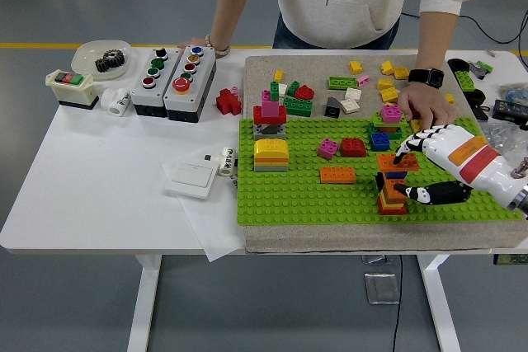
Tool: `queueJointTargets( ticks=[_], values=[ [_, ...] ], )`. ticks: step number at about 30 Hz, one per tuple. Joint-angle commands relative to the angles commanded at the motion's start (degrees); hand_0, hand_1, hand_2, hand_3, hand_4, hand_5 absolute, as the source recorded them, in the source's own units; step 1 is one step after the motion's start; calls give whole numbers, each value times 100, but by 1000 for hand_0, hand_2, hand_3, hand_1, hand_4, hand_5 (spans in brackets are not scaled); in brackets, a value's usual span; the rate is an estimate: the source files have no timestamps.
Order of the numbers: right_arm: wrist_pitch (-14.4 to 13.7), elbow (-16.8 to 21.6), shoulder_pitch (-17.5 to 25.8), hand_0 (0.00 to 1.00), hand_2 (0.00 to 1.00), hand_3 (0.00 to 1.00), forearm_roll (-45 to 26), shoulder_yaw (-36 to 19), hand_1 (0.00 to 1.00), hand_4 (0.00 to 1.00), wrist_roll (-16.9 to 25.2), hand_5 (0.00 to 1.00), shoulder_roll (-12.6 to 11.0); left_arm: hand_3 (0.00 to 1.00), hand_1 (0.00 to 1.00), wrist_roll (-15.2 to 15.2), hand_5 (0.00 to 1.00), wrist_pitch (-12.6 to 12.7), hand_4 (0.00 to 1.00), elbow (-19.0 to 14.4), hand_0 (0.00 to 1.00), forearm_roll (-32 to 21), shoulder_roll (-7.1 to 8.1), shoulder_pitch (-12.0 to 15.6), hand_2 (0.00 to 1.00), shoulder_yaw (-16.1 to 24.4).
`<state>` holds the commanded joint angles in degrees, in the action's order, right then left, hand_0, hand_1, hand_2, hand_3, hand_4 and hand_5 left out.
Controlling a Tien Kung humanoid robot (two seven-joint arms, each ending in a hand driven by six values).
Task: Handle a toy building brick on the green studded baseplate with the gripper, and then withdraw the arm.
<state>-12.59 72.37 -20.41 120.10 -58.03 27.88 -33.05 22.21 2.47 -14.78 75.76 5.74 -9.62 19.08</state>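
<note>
On the green studded baseplate [297, 195] stands a small tower [391, 195] of red, orange and blue bricks, topped by an orange brick [394, 163]. My right hand [402, 174] reaches in from the right and pinches the tower. Its white fingers [412, 144] rest on the top orange brick's middle, and its black thumb [425, 194] presses the tower's lower right side. Other bricks on the plate include a flat orange brick [337, 175], a red brick [353, 147], a pink brick [327, 148] and a yellow block [271, 154]. My left arm is out of view.
A person stands at the far side. One of the person's hands [425, 105] rests on the mat by a pink-and-green stack [389, 117], the other hand [202, 42] behind the button boxes [173, 72]. Loose bricks lie on the mat [330, 241] behind the plate. A white switch plate [191, 177] lies to the left.
</note>
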Motion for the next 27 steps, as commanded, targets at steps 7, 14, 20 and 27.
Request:
queueJointTargets(
  ticks=[7,14,20,27],
  values=[
    [12,-10,11,528,598,541,4,6,548,774,5,452,3,613,626,-6,744,-12,639,0,547,16,-1,-4,690,5],
    [15,-33,9,519,596,541,-2,3,543,773,5,447,13,614,627,-7,743,-15,639,-1,547,18,-1,-10,689,3],
    [25,-63,1,520,596,541,-12,-4,543,773,-1,446,14,614,629,-13,744,-12,640,-2,547,6,-2,-17,689,-6],
    [40,-77,-4,516,594,541,-20,5,540,772,2,441,16,615,628,-17,743,-22,640,-1,554,13,1,-21,689,-6]
  ],
)
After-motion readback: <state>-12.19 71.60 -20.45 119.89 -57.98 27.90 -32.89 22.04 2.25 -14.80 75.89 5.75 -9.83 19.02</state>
